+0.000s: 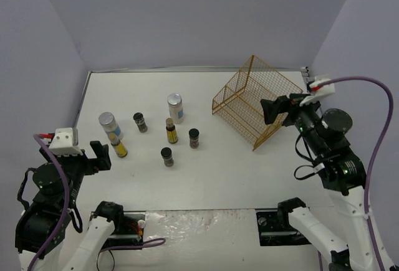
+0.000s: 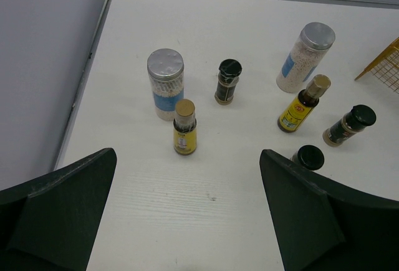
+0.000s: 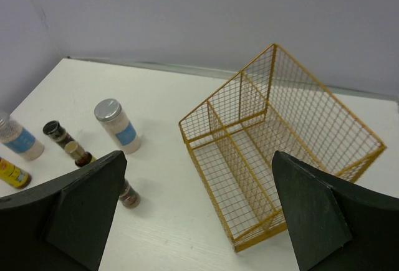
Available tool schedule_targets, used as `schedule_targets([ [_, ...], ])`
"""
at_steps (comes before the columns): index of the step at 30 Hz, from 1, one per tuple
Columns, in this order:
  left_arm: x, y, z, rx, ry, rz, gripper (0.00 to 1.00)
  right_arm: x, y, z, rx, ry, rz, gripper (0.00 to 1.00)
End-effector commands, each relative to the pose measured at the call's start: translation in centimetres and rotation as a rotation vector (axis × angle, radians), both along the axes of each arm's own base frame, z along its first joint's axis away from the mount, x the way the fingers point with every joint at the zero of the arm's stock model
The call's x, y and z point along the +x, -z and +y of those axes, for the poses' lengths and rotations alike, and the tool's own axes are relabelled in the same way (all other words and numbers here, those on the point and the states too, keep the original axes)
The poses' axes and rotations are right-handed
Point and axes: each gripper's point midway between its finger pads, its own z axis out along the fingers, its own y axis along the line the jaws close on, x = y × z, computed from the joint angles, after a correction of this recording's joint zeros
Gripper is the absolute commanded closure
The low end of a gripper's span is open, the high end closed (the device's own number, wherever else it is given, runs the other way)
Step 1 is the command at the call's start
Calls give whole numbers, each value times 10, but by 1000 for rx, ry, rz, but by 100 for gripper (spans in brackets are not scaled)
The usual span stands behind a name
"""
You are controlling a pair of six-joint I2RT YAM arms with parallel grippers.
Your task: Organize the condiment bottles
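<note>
Your left gripper (image 1: 101,155) & right gripper (image 1: 271,113) both gape wide, empty; seven small condiment bottles (image 1: 169,131) stand scattered on white desk (image 1: 218,171), left of ctr, apart from tilted gold wire basket (image 1: 255,99)

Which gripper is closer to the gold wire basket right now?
Right. The right gripper is open at the right side of the gold wire basket, well clear of its mesh. The left gripper is across the table near the left edge, beside a yellow-labelled bottle.
</note>
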Motion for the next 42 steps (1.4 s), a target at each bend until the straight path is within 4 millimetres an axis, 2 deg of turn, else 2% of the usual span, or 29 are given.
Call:
schedule_targets([
  [1,28,-16,-12,-17,30,-55,3,26,13,42,37,-133,80,0],
  [4,39,-9,-17,-31,41,-51,3,43,42,76,-14,-164,149,0],
  [6,43,-2,-19,-27,46,-35,3,44,52,94,-59,-177,162,0],
  [7,47,5,-20,-21,48,-22,3,45,67,116,-99,-196,192,0],
  [8,48,9,-19,-18,45,-14,3,45,74,128,-115,-213,208,0],
  [10,52,22,-20,-18,40,8,3,47,102,158,-153,-257,267,1],
  [12,54,28,-22,-38,38,10,3,52,130,174,-192,-268,312,5],
  [14,54,38,-24,-50,46,13,3,57,146,184,-200,-262,324,8],
  [16,54,39,-25,-62,50,-12,3,59,166,196,-216,-280,354,10],
  [19,55,41,-25,-82,44,-46,3,63,192,205,-260,-275,384,12],
  [24,55,43,-20,-59,22,-57,3,63,216,227,-284,-305,399,16],
  [26,55,45,-19,-54,18,-53,3,64,223,229,-298,-296,400,18],
  [35,57,49,-18,-45,17,-50,3,63,251,234,-333,-284,421,26],
  [42,58,49,-18,-42,13,-44,3,64,274,232,-378,-272,446,27],
])
